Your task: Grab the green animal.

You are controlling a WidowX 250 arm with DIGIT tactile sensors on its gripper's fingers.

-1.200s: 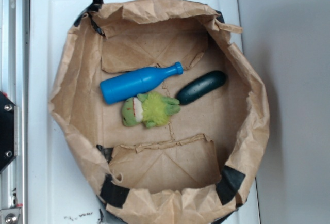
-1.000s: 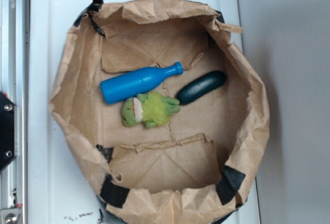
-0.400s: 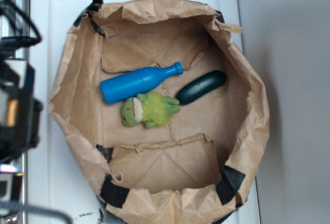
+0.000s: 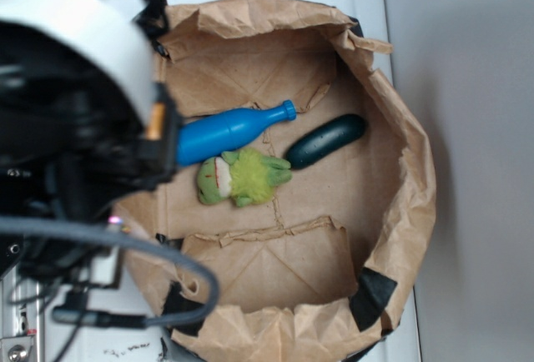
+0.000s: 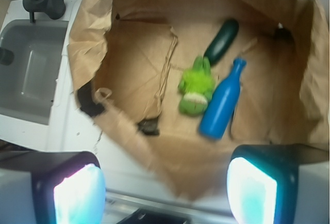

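Hovering with the pincer [image 5: 165, 193] spread wide above the paper bag [image 4: 400, 212], risking nudging the blue bottle [image 4: 229, 133] (touching the green animal [image 4: 242, 177]) while descending.

No readable text, labels or numbers anywhere.

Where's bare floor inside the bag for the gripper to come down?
Free: the brown bag floor right of the green animal and below the cucumber; also the folded flap near the bottom rim. Crowded: centre, where the blue bottle, animal and cucumber lie close together.
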